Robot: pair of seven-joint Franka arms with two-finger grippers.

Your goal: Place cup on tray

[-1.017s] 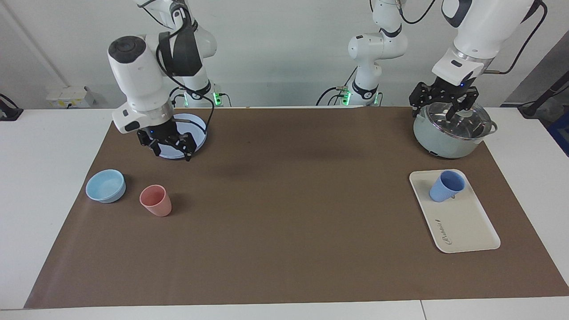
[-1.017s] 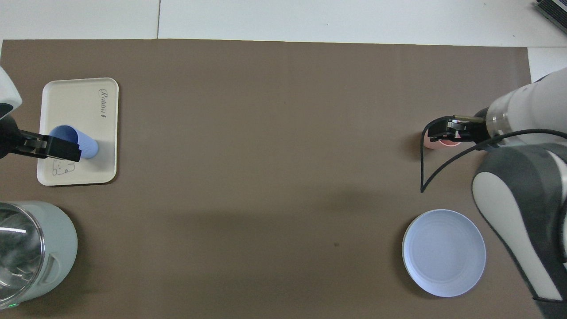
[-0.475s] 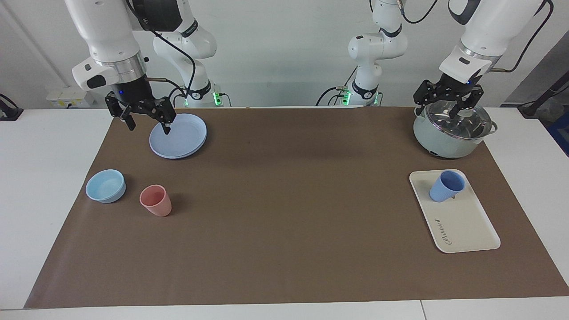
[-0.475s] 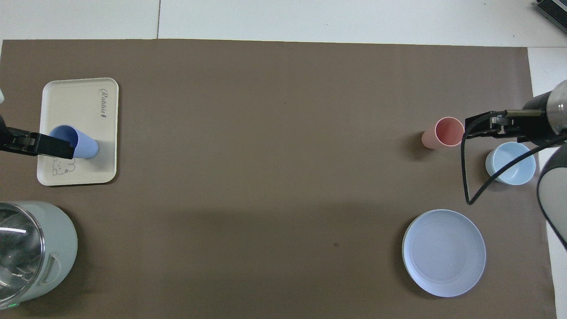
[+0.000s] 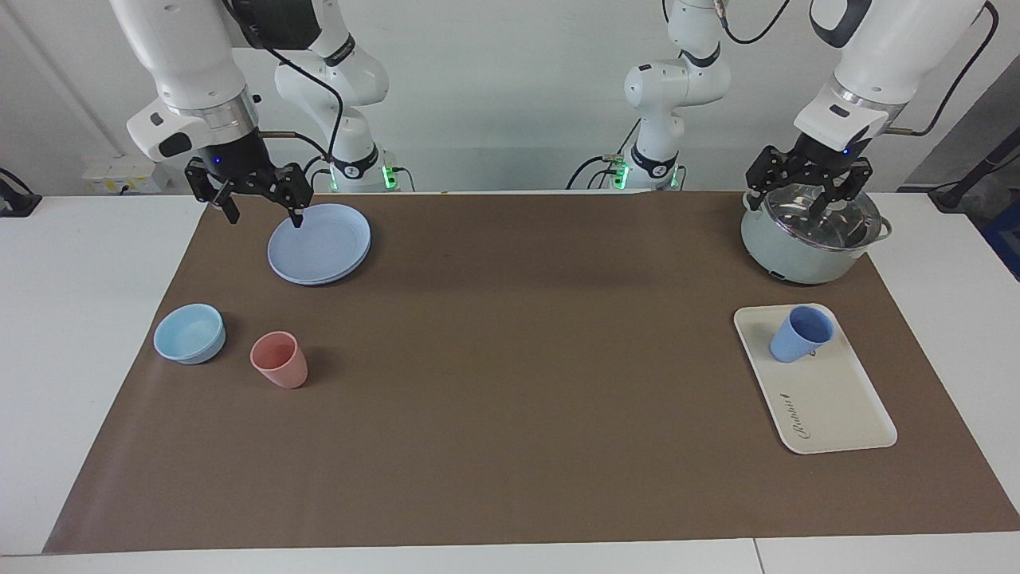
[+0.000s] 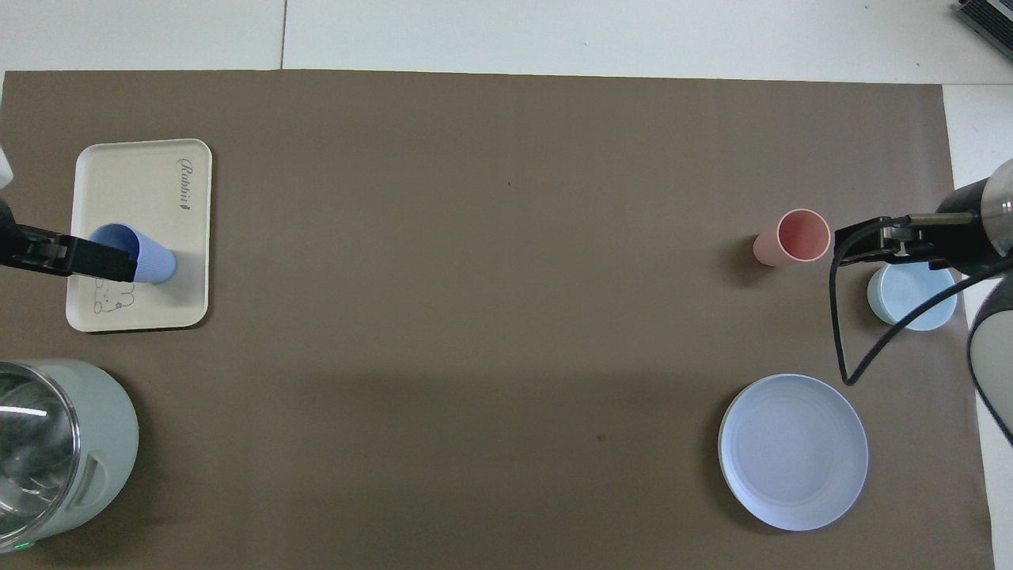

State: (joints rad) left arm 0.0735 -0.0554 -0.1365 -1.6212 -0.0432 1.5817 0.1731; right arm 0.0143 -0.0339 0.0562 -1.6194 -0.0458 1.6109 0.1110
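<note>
Hanging with jaws spread and empty, our left gripper (image 5: 810, 185) sits at the upper right of the facing view, raised over the tray by the blue cup. Our right gripper (image 5: 260, 197) hangs at the upper left of that view, jaws likewise spread and empty, raised by the pink cup and the light-blue bowl.

Items logged, working outward:

- Cup (image 5: 800, 334): periwinkle blue, standing on the tray, at the middle right of the facing view. It occupies the tray's end toward the pot. No gripper touches it. In the overhead view the cup (image 6: 150, 256) shows at the middle left, partly covered by the raised left gripper (image 6: 87, 257).
- Tray (image 5: 837, 402): cream-white, rounded corners, flat on the tabletop, dark script lettering at the end away from the cup. In the overhead view the tray (image 6: 138, 186) shows a small bear drawing beside the cup.
- Pink cup (image 5: 279, 360): upright, lower left of the facing view, just beside the bowl.
- Light-blue bowl (image 5: 190, 333): low and wide, at the left of that view.
- Brown mat (image 5: 510, 414): covers the tabletop (image 5: 80, 319) beneath all items.
</note>
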